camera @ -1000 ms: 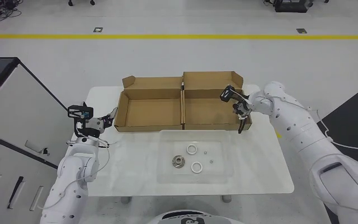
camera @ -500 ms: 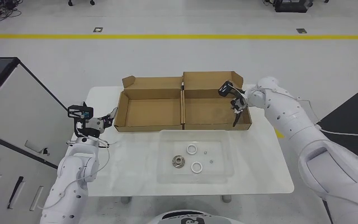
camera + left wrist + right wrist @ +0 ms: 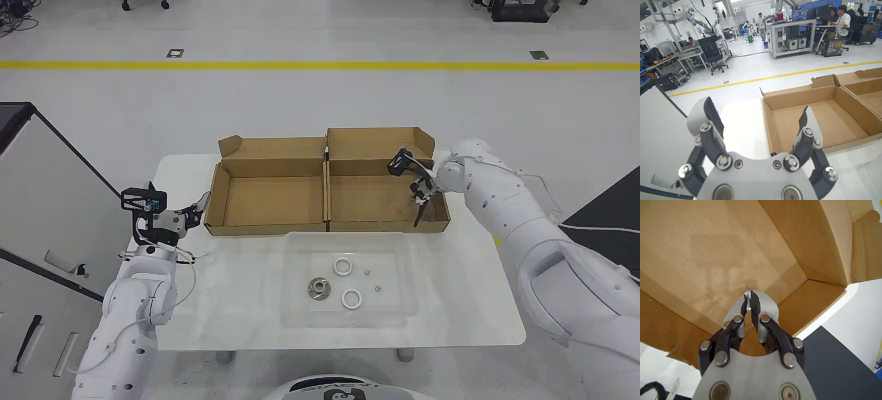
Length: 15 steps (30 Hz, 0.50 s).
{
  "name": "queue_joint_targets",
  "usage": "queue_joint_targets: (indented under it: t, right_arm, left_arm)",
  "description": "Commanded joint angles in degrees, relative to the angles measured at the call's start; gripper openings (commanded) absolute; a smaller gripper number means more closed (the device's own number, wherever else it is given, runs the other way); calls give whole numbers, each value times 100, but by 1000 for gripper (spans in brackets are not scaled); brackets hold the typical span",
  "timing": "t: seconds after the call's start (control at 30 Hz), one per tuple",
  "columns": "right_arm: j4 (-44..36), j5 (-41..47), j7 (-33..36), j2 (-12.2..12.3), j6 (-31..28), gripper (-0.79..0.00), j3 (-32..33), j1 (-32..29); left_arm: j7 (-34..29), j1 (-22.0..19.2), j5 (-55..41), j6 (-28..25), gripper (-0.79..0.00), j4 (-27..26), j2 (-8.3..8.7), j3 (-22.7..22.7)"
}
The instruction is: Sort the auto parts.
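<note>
My right gripper (image 3: 749, 298) is shut on a small threaded bolt (image 3: 748, 302) and hangs over the near right corner of the right cardboard box (image 3: 380, 195); from above this right gripper (image 3: 417, 218) shows at that corner. My left gripper (image 3: 757, 117) is open and holds nothing, beside the left cardboard box (image 3: 821, 121); from above the left gripper (image 3: 195, 208) sits at the table's left edge. On the clear tray (image 3: 300, 300) lie a metal flanged hub (image 3: 319, 289), two white rings (image 3: 343, 267) (image 3: 353, 298) and two tiny parts (image 3: 368, 270).
The two open cardboard boxes stand side by side at the back of the white table (image 3: 470, 300), flaps up. A grey panel (image 3: 40, 180) stands left of the table. The table's front and right side have free room.
My right gripper has moved left and away from the box's right front wall, over the box floor, still holding the bolt. The left arm has not moved.
</note>
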Motion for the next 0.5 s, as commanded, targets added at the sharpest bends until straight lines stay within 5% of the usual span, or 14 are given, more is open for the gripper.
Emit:
queue_joint_targets:
  t: [0.0, 0.2, 0.3, 0.37, 0.47]
  right_arm:
    - [97, 8, -26, -45, -62, -690, -21, 15]
    - [291, -9, -130, -151, -161, -517, -56, 75]
    - [359, -17, -165, -185, -245, -391, -57, 109]
    - [396, -19, -210, -198, -315, -228, -47, 129]
    - [390, -82, -297, -205, -393, -142, -36, 161]
  left_arm:
    - [0, 0, 0, 0, 0, 0, 0, 0]
    - [0, 0, 0, 0, 0, 0, 0, 0]
    - [0, 0, 0, 0, 0, 0, 0, 0]
    - [0, 0, 0, 0, 0, 0, 0, 0]
    - [0, 0, 0, 0, 0, 0, 0, 0]
